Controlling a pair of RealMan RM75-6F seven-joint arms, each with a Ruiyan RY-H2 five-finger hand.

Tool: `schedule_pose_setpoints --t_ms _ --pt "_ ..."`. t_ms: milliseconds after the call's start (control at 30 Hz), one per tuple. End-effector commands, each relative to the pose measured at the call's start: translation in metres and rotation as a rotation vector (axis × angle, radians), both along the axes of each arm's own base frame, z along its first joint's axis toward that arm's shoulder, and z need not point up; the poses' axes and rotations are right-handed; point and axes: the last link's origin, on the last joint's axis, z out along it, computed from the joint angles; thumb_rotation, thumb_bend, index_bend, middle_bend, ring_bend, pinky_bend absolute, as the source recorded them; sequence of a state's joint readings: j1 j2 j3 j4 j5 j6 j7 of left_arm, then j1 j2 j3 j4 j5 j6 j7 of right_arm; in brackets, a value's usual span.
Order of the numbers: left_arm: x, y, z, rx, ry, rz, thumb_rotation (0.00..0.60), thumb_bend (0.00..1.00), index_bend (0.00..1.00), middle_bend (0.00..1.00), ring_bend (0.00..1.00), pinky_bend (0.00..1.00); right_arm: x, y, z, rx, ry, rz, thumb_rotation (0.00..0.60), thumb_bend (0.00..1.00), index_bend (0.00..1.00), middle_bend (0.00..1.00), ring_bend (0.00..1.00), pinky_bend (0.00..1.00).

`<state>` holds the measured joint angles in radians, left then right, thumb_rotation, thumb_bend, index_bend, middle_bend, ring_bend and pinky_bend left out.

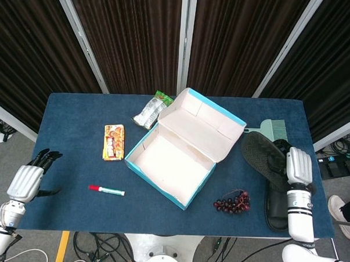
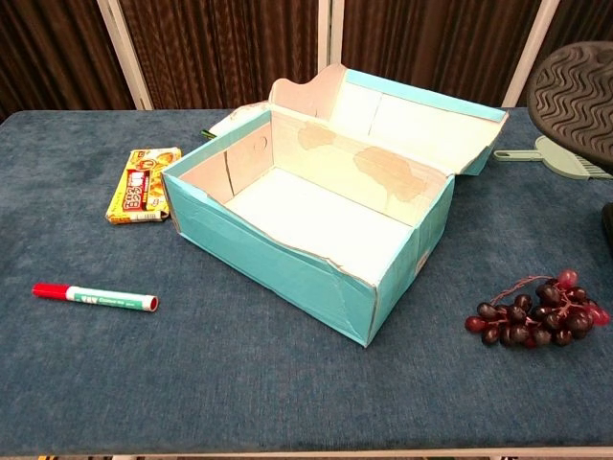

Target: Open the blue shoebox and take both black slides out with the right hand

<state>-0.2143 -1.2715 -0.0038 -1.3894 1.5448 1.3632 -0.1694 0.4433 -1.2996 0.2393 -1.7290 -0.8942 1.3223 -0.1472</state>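
Observation:
The blue shoebox (image 1: pixel 169 165) (image 2: pixel 306 230) stands open in the middle of the table, its lid tipped back and its white inside bare. My right hand (image 1: pixel 298 166) holds one black slide (image 1: pixel 265 158) (image 2: pixel 573 88), sole up, above the table's right end. That slide hangs over the other black slide (image 1: pixel 278 208), which lies on the cloth by the right edge. My left hand (image 1: pixel 29 178) hovers off the table's left front corner, fingers apart and holding nothing.
A bunch of dark grapes (image 1: pixel 232 201) (image 2: pixel 536 311) lies right of the box. A green brush (image 1: pixel 273 129) (image 2: pixel 563 155) is at the back right. A red marker (image 1: pixel 106 190) (image 2: pixel 94 298), a snack pack (image 1: pixel 113 141) (image 2: pixel 144 184) and a silver packet (image 1: pixel 148 112) lie left.

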Motion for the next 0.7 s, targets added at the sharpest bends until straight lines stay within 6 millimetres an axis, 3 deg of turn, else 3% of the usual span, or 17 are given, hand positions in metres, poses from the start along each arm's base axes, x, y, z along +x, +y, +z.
schedule_pose_setpoints --t_ms 33,400,700 --pt "0.000 0.000 0.000 0.000 -0.001 -0.001 0.600 0.11 0.15 0.14 0.06 0.35 -0.007 0.003 -0.002 0.014 0.008 -0.027 0.600 0.45 0.79 0.67 0.52 0.64" --pt "0.000 -0.001 -0.003 -0.008 0.004 0.001 0.600 0.11 0.15 0.14 0.06 0.35 -0.010 -0.005 -0.027 0.091 -0.079 -0.066 0.600 0.44 0.78 0.66 0.51 0.64" --pt "-0.003 -0.001 0.000 0.001 0.005 0.007 0.600 0.11 0.15 0.14 0.06 0.35 -0.007 -0.009 -0.033 0.144 -0.081 -0.065 0.600 0.33 0.62 0.60 0.41 0.53"
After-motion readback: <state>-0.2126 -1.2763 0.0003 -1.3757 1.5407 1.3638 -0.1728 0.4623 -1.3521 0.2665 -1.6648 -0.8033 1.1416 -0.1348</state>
